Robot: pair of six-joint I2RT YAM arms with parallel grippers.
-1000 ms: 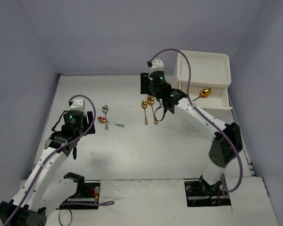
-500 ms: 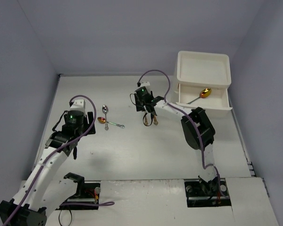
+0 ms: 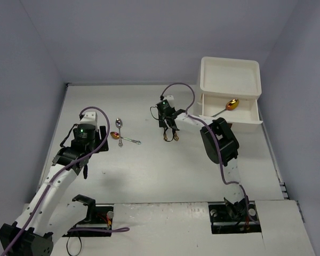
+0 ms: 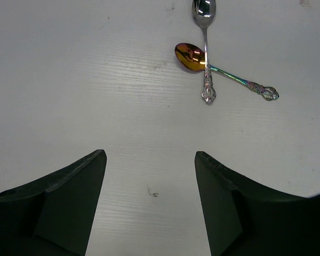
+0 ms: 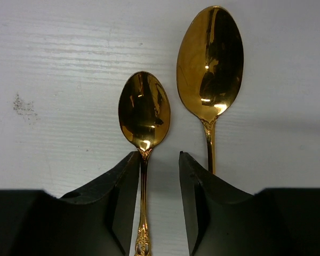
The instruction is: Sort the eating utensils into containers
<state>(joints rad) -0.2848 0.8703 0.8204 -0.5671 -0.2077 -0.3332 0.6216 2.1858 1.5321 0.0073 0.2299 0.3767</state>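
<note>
Progress check: one gold spoon (image 3: 232, 105) lies in the open top drawer (image 3: 250, 110) of the white cabinet (image 3: 229, 74); I count that as the only utensil sorted. Four are left on the table (image 3: 149, 170). Two sit side by side at mid-table, a small gold spoon (image 5: 144, 109) and a larger gold spoon (image 5: 209, 58), bowls pointing away from the wrist camera. The right hand (image 5: 159, 154) is down over this pair, its fingers set narrowly apart on either side of the small spoon's handle, with a gap showing and no pinch that I can see; the larger spoon's handle runs just beside the outer finger. Over on the left, a silver spoon (image 4: 205, 53) lies crossed on a rainbow-tinted spoon (image 4: 226, 76). The left hand (image 4: 149, 154) hovers short of them, fingers well apart, holding nothing. My judgement: early in the task, with the small gold spoon next for the drawer.
</note>
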